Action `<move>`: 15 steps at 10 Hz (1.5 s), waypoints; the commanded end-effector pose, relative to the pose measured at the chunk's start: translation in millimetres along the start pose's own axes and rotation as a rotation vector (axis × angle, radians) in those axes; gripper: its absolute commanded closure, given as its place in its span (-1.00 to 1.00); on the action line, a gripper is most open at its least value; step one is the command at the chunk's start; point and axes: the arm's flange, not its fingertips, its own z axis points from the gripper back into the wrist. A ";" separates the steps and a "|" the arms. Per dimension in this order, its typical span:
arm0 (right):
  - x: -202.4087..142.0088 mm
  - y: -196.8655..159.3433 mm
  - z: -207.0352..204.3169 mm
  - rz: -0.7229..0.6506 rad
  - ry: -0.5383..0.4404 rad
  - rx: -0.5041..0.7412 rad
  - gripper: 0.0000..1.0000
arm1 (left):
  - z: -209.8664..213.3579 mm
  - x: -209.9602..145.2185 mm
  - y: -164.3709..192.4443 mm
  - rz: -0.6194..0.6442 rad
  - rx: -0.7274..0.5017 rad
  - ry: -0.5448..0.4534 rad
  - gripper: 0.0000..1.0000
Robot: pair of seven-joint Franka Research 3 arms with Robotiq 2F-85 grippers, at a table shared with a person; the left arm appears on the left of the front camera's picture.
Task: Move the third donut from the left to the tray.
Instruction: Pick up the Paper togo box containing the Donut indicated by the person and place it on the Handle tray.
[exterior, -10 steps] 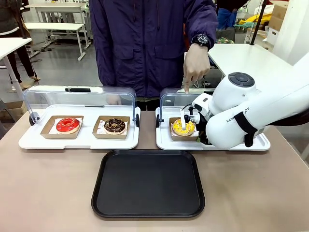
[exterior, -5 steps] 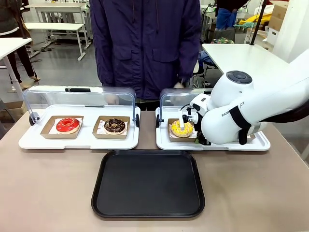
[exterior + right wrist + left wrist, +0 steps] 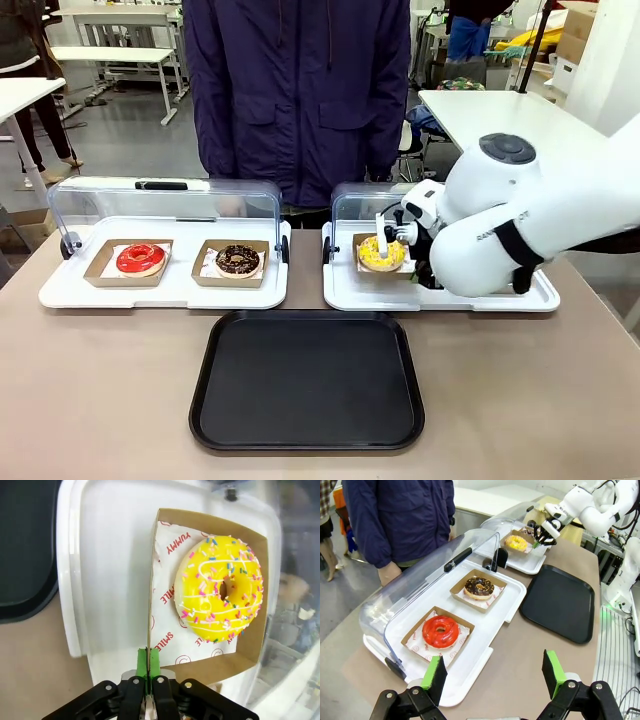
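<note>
Pinching the brown cardboard holder's wall, the right gripper (image 3: 148, 666) holds the yellow-iced sprinkled ring donut (image 3: 222, 596) over the white tray's (image 3: 345, 292) left end. Left gripper (image 3: 492, 672) fingers spread. Black rectangular plastic tray (image 3: 306, 380) sits at the table's near edge.

A red-iced donut (image 3: 141, 258) and a chocolate donut (image 3: 238, 259) sit side by side in cardboard holders on a white tray (image 3: 60, 291) under its raised clear lid (image 3: 165, 206). A person in a dark jacket (image 3: 300, 90) stands behind the tabletop (image 3: 100, 400).
</note>
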 end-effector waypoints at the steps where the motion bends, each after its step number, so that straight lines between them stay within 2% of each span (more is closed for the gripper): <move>1: 2.6 11.4 31.8 -0.032 0.044 -0.040 0.96 | 0.7 1.7 -1.3 -0.011 -0.005 -0.010 -1.00; 5: 18.8 31.9 86.2 -0.095 -0.021 0.032 0.96 | 0.7 1.7 -1.3 -0.011 -0.005 -0.010 -1.00; 10: 65.5 92.2 135.9 -0.092 -0.087 0.056 0.96 | 0.7 1.7 -1.3 -0.011 -0.005 -0.010 -1.00; 12: 90.5 122.1 138.8 -0.063 -0.099 0.081 0.96 | 0.7 1.7 -1.3 -0.011 -0.005 -0.010 -1.00; 15: 118.8 161.5 121.0 -0.027 -0.110 0.149 0.96 | 0.7 1.7 -1.3 -0.011 -0.005 -0.010 -1.00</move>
